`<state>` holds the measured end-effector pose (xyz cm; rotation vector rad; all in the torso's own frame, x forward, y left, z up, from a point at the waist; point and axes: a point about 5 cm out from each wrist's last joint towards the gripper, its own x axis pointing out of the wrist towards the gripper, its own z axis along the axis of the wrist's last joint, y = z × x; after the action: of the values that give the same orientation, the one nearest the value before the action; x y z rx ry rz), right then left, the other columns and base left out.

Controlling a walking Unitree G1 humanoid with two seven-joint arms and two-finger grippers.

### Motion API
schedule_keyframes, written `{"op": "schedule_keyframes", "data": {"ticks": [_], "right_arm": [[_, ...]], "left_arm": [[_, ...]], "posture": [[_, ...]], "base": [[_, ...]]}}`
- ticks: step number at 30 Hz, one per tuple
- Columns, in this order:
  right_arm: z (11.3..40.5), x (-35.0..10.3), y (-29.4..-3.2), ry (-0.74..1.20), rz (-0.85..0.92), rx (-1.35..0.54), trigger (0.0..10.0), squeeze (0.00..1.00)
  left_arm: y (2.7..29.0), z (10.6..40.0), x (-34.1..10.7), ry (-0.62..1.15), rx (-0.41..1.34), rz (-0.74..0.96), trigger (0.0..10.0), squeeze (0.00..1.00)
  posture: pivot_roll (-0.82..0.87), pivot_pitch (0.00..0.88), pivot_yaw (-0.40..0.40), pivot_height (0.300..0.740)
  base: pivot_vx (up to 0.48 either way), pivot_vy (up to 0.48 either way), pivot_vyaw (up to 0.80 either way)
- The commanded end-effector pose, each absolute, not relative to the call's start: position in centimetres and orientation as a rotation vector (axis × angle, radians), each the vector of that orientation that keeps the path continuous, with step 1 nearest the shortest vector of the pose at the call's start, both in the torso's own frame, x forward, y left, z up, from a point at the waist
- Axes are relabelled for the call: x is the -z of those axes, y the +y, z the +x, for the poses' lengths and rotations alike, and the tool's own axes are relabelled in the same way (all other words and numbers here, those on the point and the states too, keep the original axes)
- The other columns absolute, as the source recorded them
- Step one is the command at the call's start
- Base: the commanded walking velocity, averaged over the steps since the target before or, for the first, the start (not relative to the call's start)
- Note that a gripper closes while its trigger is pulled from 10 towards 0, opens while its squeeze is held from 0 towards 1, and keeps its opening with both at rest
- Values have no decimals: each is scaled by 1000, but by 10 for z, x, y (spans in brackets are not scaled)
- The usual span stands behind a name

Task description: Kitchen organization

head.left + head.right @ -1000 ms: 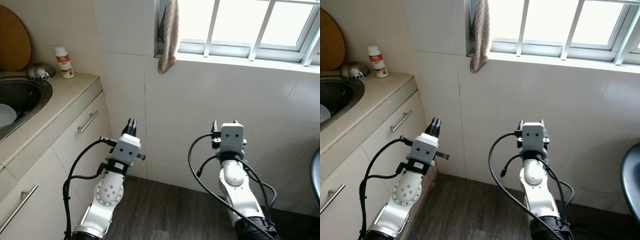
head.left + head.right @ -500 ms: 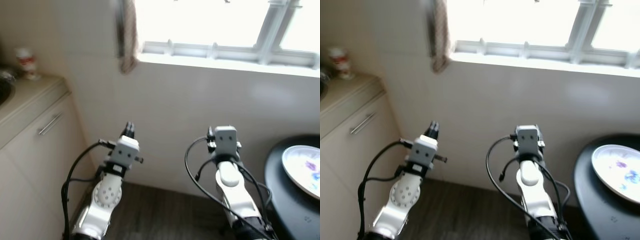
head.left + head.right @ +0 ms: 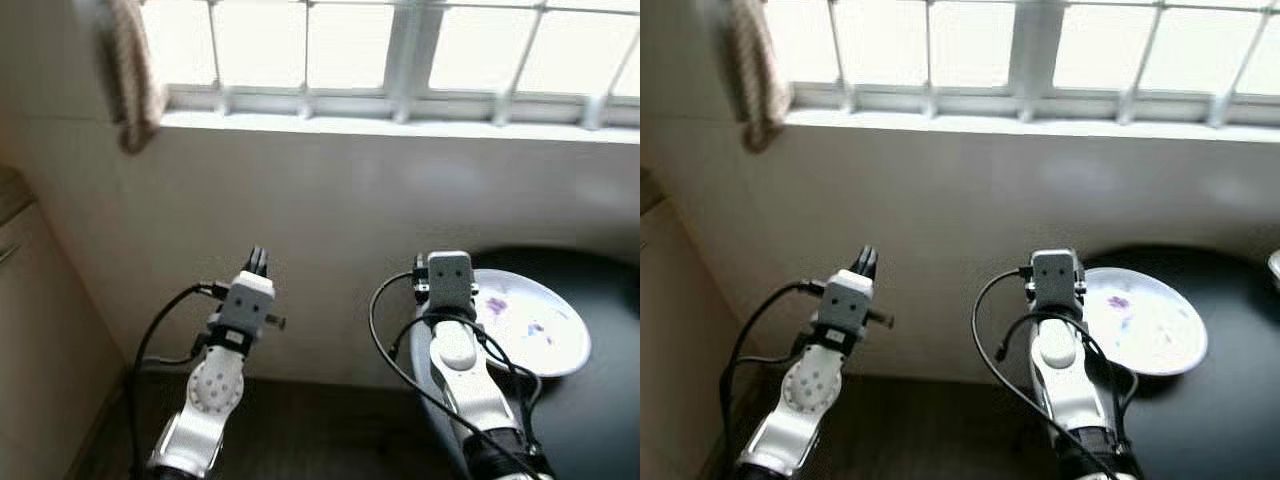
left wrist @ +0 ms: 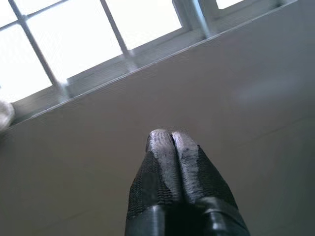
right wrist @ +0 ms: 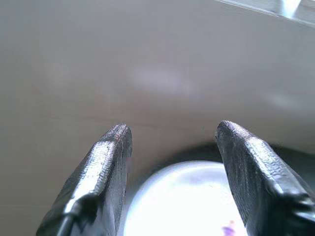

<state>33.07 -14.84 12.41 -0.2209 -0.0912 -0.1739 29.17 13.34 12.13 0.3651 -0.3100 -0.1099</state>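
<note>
A white plate with faint purple marks lies on a round black table at the right, close to the tiled wall. My right gripper is open with nothing between its fingers, held up before the wall, with the plate just beyond and below its fingertips. My left gripper is raised to the left of it; its fingers are pressed together and hold nothing, pointing at the wall under the window sill.
A barred window runs along the top with a white sill. A brownish cloth hangs at its left end. A beige cabinet stands at the far left. Dark wood floor lies below.
The camera has swung to the right: sink, counter and bottle have left the picture, and the black table with the plate has come in. Both arms hold the same pose.
</note>
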Motion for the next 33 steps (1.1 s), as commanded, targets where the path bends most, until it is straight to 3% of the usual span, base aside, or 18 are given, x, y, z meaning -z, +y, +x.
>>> {"op": "schedule_keyframes", "data": {"ticks": [1, 12, 15, 22, 30, 33], "right_arm": [[330, -121, -156, -74, -220, 204, 10000, 0], [332, -118, -159, -48, -214, 223, 10000, 0], [334, -114, -165, -3, -153, 250, 10000, 0], [331, -107, -188, 57, -223, 367, 10000, 0], [327, -94, -200, 134, -194, 376, 10000, 0], [326, -94, -218, 161, -115, 505, 10000, 0]], "left_arm": [[131, 294, -120, -298, 113, 362, 10000, 0], [132, 294, -119, -298, 115, 367, 10000, 0], [132, 294, -118, -295, 114, 367, 10000, 0], [135, 293, -112, -272, 114, 380, 10000, 0], [135, 293, -110, -266, 114, 387, 10000, 0], [135, 293, -110, -263, 115, 390, 10000, 0]], "posture": [[-65, 0, -1, 740], [-68, 0, -1, 740], [-70, 0, -1, 740], [-71, 0, -3, 740], [-73, 0, -4, 740], [-73, 0, -3, 740]], "base": [[0, 480, -800], [0, 28, -73], [0, 0, 0], [0, 0, 0], [0, 0, 0], [0, 0, 0]]}}
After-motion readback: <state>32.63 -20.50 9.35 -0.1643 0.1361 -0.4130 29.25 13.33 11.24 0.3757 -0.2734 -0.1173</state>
